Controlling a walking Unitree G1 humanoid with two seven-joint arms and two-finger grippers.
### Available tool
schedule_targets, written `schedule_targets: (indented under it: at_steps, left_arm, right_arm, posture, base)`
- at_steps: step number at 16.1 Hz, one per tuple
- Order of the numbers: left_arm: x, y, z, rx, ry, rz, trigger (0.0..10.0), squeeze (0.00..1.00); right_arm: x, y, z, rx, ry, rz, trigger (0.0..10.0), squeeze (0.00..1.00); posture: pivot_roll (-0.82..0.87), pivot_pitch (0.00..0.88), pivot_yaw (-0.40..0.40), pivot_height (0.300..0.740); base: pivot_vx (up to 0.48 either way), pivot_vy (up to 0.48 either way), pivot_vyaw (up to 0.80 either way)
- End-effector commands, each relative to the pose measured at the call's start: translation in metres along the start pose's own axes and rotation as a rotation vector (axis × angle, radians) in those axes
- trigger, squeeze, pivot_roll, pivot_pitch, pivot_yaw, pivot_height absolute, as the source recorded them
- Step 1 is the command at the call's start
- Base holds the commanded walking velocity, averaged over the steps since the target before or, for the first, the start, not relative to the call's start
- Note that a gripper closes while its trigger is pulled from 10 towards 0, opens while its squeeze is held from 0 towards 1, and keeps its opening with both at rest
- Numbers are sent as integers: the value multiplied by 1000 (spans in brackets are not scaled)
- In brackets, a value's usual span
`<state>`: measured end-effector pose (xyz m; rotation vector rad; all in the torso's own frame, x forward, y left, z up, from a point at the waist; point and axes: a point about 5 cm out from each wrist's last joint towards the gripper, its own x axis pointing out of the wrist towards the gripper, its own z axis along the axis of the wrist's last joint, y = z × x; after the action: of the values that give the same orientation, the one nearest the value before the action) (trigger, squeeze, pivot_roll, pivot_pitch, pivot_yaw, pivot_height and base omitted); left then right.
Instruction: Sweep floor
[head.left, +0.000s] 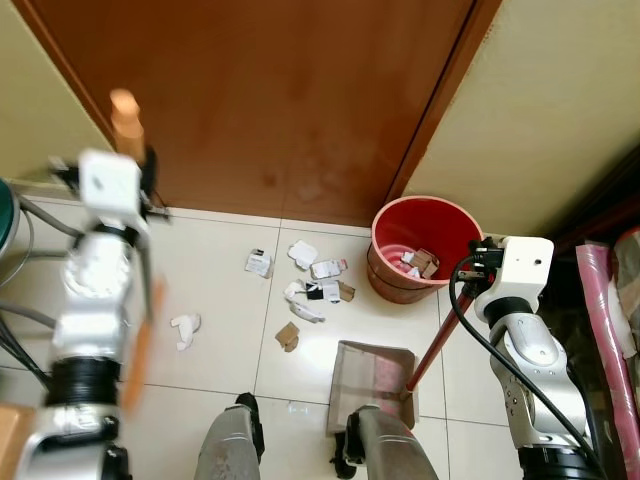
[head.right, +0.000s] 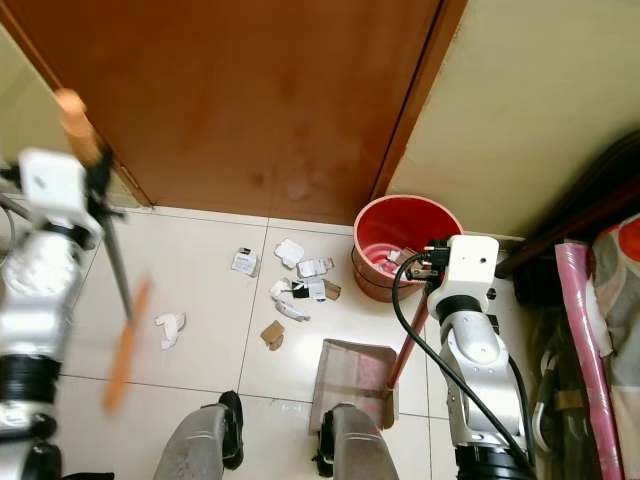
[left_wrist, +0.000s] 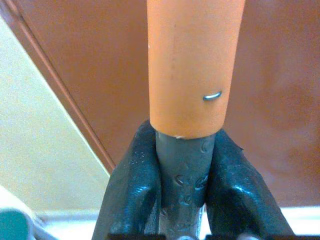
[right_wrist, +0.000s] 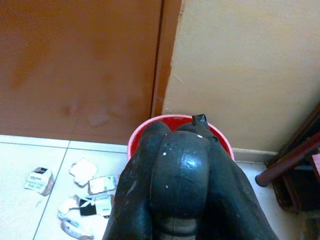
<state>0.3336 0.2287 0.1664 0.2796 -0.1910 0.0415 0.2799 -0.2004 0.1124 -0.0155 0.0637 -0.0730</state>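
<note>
Left gripper (left_wrist: 182, 165): two black fingers (left_wrist: 132, 190) clamped on the grey shaft of the broom handle (head.left: 127, 118), just below its orange end cap; held high at the left, before the door.

Right gripper (right_wrist: 175, 170): fingers closed together around a black grip; the red handle (head.left: 432, 345) of the dustpan slants down from this arm, so it appears to be what is held.

Dustpan (head.left: 372, 372): one, metal, lying on the floor tiles between the robot's feet and the bucket, mouth toward the left.

Bucket (head.left: 425, 250): one, red, standing at the foot of the door frame beside the cream wall; scraps of paper inside.

Litter (head.left: 310, 280): a loose cluster of paper and card scraps, roughly eight, on the tiles before the door, left of the bucket; one brown card piece (head.left: 287, 336) lies nearer the dustpan; one crumpled white piece (head.left: 185, 328) lies apart, further left.

Floor (head.left: 220, 290): pale glossy tiles with dark grout lines.

Door (head.left: 270, 90): brown wood, shut, filling the far side.

Right edge: pink rolled material (head.left: 605, 330) leaning upright beside dark furniture.
</note>
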Motion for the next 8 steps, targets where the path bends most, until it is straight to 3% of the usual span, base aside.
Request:
schedule_targets:
  at_steps: [1,2,3,8]
  left_arm:
    - [2,-6,10,-9,-49,-15,10000,0]
    - [1,-29,6,-74,-36,-90,10000,0]
    - [0,-43,6,-93,-34,-149,10000,0]
    - [-9,-92,17,-193,-63,-355,10000,0]
  right_arm:
    - [-4,-2,-8,12,37,-4,10000,0]
    - [-5,-2,-8,11,37,-4,10000,0]
    - [-5,-3,-8,10,37,-4,10000,0]
    - [-3,-1,-8,18,35,-6,10000,0]
  posture:
    - [-48,234,-70,740]
    - [-52,229,-71,740]
    - [-52,229,-71,740]
    - [-45,219,-70,740]
  base:
    - [0,0,0]
    - [0,0,0]
    - [0,0,0]
    - [0,0,0]
